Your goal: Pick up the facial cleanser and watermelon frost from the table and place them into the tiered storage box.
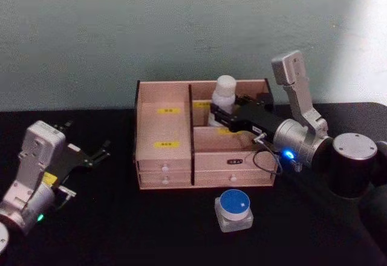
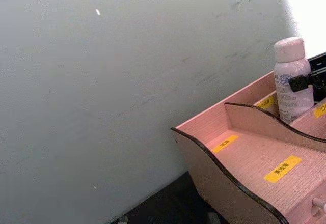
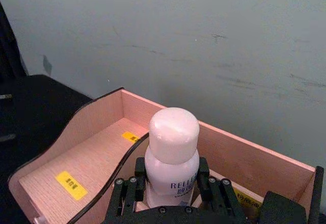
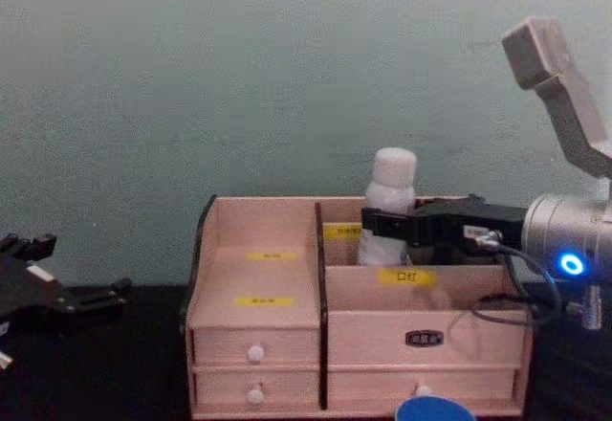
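Two items, one at its destination: the right tool [image 1: 217,113] pinches the facial cleanser [image 1: 224,94] by its body just below the white cap. Its two fingers [image 3: 138,170] press on opposite sides, and the bottle stands upright inside the rear right compartment of the tiered storage box [image 1: 164,157]. Whether the bottle's base touches the compartment floor is hidden beneath the tool. Risks, as judged from this pose: if the fingers part while the base hangs above the floor, the tall, slim bottle may drop and tip against the divider [image 1: 192,134] just beyond the tool's tips. If the tool draws back before its fingers are fully clear, it may drag the bottle over, or catch the box's side wall under its wrist and shift the whole box. The watermelon frost [image 1: 234,209] sits on the bench [image 1: 121,230] in front of the box, below and behind the tool's tips, where a low retreat of the arm could knock it. The left tool [image 1: 100,151], fingers spread, rests idle well off to the left of the box.
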`<control>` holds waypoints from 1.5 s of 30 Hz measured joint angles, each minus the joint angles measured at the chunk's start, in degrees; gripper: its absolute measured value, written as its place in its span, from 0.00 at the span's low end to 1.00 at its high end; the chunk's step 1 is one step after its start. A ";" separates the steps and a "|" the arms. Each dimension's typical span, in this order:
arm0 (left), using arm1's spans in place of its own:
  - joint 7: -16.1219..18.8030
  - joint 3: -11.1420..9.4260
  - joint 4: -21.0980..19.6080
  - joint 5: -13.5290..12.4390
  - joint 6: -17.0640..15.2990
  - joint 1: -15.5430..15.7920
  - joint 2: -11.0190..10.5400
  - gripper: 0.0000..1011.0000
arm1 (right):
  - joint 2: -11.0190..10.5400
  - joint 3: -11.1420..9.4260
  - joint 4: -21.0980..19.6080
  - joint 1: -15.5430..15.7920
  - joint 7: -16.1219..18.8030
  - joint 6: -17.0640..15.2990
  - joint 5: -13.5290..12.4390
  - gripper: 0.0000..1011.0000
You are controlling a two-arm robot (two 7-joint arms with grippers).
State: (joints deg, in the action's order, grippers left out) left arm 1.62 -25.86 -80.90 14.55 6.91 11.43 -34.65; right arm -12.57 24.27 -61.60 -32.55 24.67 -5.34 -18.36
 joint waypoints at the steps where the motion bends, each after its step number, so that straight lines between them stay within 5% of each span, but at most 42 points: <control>1: 0.00 0.00 0.00 0.00 0.00 0.00 0.00 0.99 | 0.00 0.00 -0.01 0.00 0.00 -0.01 0.00 0.59; 8: 0.00 0.00 0.00 0.00 0.00 0.00 0.00 0.99 | -0.02 -0.02 -0.05 0.00 0.01 -0.01 -0.05 0.64; 20: 0.00 0.00 0.00 0.00 0.00 0.00 0.00 0.99 | -0.02 -0.02 -0.05 0.00 0.05 0.02 -0.13 0.99; 34: 0.00 0.00 0.00 0.00 0.00 0.00 0.00 0.99 | -0.17 -0.18 -0.67 0.25 0.11 0.08 -0.34 0.99; 45: 0.00 0.00 0.00 0.00 0.00 0.00 0.00 0.99 | -3.86 -1.76 -11.20 4.47 0.67 -1.47 -2.32 0.99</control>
State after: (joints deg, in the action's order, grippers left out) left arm 1.62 -25.86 -80.90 14.55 6.91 11.43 -34.65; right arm -16.43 22.51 -72.80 -28.07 25.34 -6.80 -20.68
